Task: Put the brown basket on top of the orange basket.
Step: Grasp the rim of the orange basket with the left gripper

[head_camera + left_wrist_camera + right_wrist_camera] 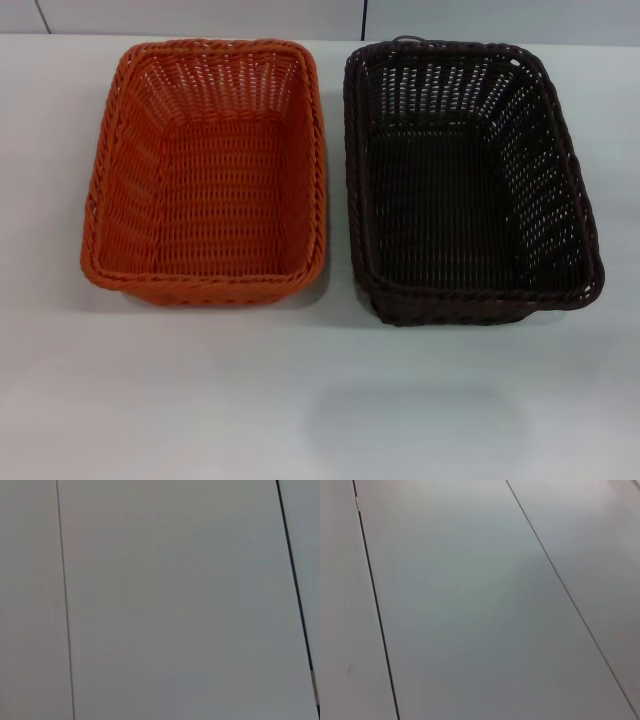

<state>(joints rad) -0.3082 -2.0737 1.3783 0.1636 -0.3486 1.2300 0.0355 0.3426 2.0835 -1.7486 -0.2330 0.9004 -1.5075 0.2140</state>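
White counter (320,400): bright orange rectangular woven basket (205,175) and dark brown rectangular woven basket (470,180) sit side by side near its far edge, unstacked. Neither gripper is visible, so finger positions cannot be told; the entire lift remains.

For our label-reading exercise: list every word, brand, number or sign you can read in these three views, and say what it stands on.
None: no readable text in any view.
Orange basket: plain weave, no label.
Brown basket: plain weave, no label.
Table: bare, no markings.
Both wrist views show only blank panels with dark seams; neither end effector is in view.
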